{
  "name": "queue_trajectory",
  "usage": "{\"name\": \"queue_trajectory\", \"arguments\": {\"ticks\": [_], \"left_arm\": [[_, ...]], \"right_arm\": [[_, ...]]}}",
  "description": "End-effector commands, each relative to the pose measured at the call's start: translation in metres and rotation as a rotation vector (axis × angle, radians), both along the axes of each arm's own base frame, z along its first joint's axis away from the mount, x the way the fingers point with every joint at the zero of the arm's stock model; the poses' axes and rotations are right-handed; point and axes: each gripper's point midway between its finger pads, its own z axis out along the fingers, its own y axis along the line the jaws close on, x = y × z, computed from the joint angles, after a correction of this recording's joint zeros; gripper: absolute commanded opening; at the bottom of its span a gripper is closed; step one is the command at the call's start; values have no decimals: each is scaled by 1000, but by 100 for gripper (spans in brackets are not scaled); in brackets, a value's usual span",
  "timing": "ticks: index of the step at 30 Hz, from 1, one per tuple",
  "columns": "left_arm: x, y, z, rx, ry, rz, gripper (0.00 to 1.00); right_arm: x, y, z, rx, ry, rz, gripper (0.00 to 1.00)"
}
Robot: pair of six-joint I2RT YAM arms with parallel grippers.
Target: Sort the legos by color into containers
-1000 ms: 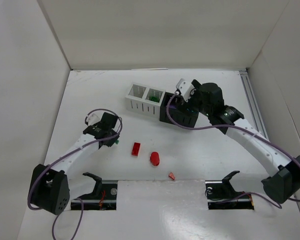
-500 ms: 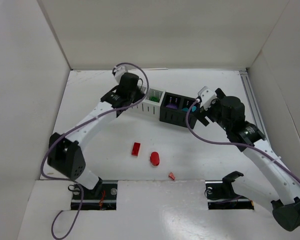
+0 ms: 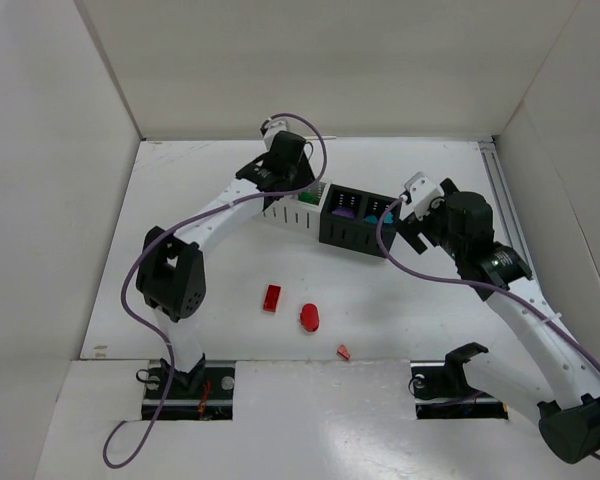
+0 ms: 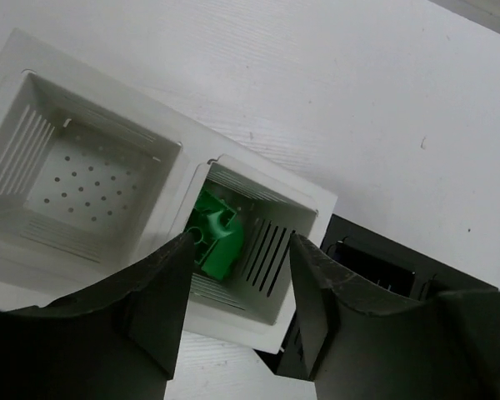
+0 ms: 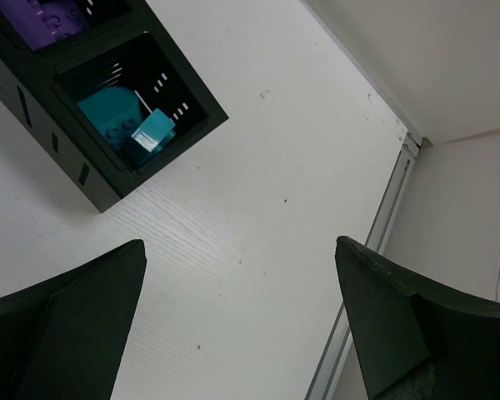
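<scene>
here the left jaws hang apart over a white cup (image 4: 271,190) of green legos (image 4: 215,237). the right jaws gape wide beside the black cup (image 5: 75,162) of teal legos (image 5: 117,121).

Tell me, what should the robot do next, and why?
Probably move the left gripper to the red brick: its jaws are open and empty, green legos lie in the white cup below, and the brick is unsorted.

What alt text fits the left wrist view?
Open left gripper hovers over a white cup holding green legos, seen between its two dark fingers. An empty white cup adjoins it on the left, the corner of a black cup shows lower right, and white table lies beyond.
</scene>
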Motion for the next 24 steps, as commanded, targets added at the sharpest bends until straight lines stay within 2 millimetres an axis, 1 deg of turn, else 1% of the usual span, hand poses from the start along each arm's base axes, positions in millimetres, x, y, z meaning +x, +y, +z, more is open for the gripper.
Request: {"name": "queue_trajectory", "arguments": {"ticks": [1,2,3,4,5,6,7,8,9,10,11,12,13,14,15,16,17,18,20,21,22,23,24], "left_arm": [[2,-6,28,2,-46,-33,47],[-3,-3,30,12,-46,-40,63],[-5,0,31,19,-49,-45,69],[-13,1,27,30,-40,-47,73],[-20,8,41,21,-66,-39,78],[-31,6,43,26,-71,-59,83],[-44,18,23,60,-33,-50,86],[-59,19,18,67,-23,-67,87],[-75,27,30,55,-50,-69,89],[-100,35,-3,102,9,-88,92],[-114,39,-13,93,32,-82,94],[-131,46,-11,74,28,-82,97],[-147,52,-24,83,63,-82,99],[-170,63,-55,115,134,-82,99],[-182,70,-66,119,164,-63,99],[-195,75,-69,96,186,-41,99],[-211,78,-87,112,219,-55,99],[-221,79,-93,115,240,-55,99],[-234,79,-104,111,273,-51,96],[-243,76,-113,123,299,-72,94],[-247,76,-117,138,312,-80,93],[-252,78,-127,154,338,-75,90],[-254,76,-130,166,347,-85,90]], "right_arm": [[1,-1,4,19,-11,-17,99],[1,0,4,23,-9,-9,99],[1,0,4,23,-9,-9,99],[-1,2,6,31,-17,1,99],[-1,2,7,31,-17,1,99],[-2,3,9,38,-24,11,99],[-3,3,9,38,-24,11,99],[-5,4,7,42,-21,22,99],[-6,6,2,35,-11,40,99],[-6,8,7,47,-29,52,99],[-7,10,2,39,-19,67,99],[-6,12,0,44,-21,77,99],[-7,15,0,44,-20,99,99],[-7,15,0,44,-20,99,99],[-6,18,-3,45,-10,109,99],[-6,17,-2,36,-12,113,99],[-5,21,0,45,-20,127,99],[-7,22,-6,45,-7,135,99],[-5,25,-3,55,-20,150,99],[-5,27,-1,61,-27,158,99],[-5,27,-1,61,-27,158,99],[-3,27,-3,51,-21,162,99],[-3,27,-3,51,-21,162,99]]}}
